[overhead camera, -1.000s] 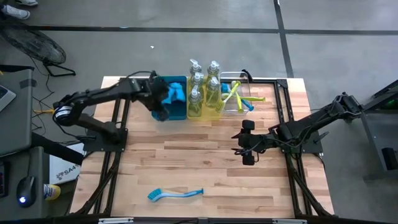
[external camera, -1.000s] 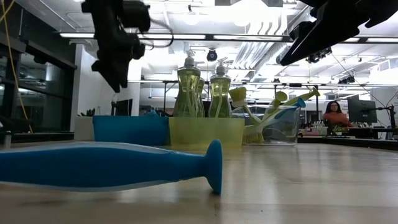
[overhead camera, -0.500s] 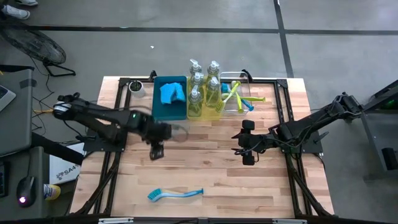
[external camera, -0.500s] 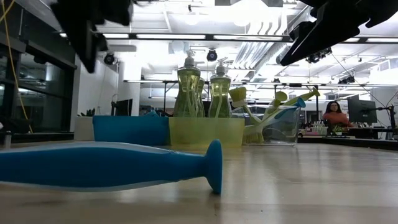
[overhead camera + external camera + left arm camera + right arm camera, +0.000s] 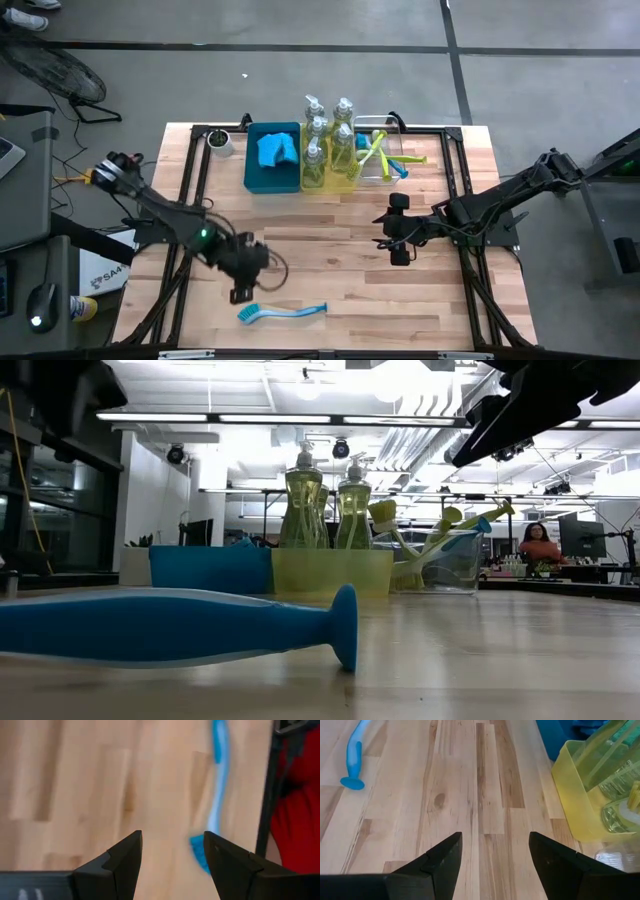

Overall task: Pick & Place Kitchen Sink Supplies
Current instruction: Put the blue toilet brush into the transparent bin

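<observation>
Your left hand [image 5: 240,293] hovers with its fingers apart and empty, just beside the blue brush [image 5: 283,313] lying near the tabletop's front edge. Centre the fingers across the slim handle, not the bristle head, then lower and close. Your right hand [image 5: 392,243], also parted and empty, waits mid-tabletop.

Brush [image 5: 283,313] before bins [image 5: 272,172]
</observation>
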Tool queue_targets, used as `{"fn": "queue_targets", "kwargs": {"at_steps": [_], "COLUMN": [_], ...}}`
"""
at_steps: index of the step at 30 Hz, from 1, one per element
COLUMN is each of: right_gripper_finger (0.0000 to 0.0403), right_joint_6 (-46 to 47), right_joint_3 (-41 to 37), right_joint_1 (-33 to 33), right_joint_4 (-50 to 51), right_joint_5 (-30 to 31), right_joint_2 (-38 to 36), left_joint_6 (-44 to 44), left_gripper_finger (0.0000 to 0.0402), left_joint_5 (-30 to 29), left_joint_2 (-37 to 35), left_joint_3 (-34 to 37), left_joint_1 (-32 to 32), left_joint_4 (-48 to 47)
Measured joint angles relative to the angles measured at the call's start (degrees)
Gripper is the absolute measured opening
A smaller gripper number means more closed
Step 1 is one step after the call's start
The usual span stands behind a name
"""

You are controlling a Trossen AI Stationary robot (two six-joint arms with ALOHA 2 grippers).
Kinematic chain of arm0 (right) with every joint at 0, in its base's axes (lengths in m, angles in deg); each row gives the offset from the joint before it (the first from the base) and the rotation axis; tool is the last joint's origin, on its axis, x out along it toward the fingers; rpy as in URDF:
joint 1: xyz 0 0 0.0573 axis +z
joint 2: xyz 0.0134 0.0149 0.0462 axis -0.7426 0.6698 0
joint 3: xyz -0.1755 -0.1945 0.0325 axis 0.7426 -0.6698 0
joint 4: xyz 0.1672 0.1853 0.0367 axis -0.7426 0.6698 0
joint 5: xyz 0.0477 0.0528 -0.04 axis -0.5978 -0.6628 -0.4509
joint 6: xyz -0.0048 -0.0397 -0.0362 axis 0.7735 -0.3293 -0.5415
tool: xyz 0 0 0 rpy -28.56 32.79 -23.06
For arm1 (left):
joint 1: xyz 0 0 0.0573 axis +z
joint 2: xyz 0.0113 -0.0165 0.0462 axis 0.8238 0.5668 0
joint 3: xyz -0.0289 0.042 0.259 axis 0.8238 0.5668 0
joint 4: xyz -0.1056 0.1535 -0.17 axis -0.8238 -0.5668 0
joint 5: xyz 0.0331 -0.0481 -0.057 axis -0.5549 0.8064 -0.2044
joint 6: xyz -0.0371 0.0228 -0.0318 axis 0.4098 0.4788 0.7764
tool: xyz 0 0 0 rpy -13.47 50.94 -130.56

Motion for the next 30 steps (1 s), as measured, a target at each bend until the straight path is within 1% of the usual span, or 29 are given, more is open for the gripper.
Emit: {"fn": "queue_targets", "kwargs": {"at_steps": [4,10,13,16,23,30], "right_gripper_finger": [0.0224,0.0224,0.0224,0.0224,0.0224,0.0224], "right_joint_6": [0.0,-0.1,-1.1,-1.3,-1.0,-1.1], "right_joint_3": [0.0,0.0,0.0,0.0,0.0,0.0], "right_joint_1": [0.0,0.0,0.0,0.0,0.0,0.0], "right_joint_4": [0.0,0.4,0.4,0.4,0.0,-0.1], "right_joint_5": [0.0,0.0,0.0,0.0,0.2,0.2], "right_joint_2": [0.0,0.0,0.0,0.0,0.0,0.0], "left_joint_6": [0.0,3.2,5.6,7.3,7.4,7.9], "left_gripper_finger": [0.0207,0.0207,0.0207,0.0207,0.0207,0.0207], "left_joint_5": [-0.6,3.3,4.8,5.1,5.1,6.1], "left_joint_2": [4.1,10.4,12.9,14.6,18.0,20.1], "left_joint_3": [0.0,0.1,0.0,0.0,0.0,0.0], "left_joint_1": [-4.3,-7.7,-8.3,-8.9,-8.9,-8.9], "left_joint_4": [5.7,11.5,13.0,13.4,19.2,22.4]}}
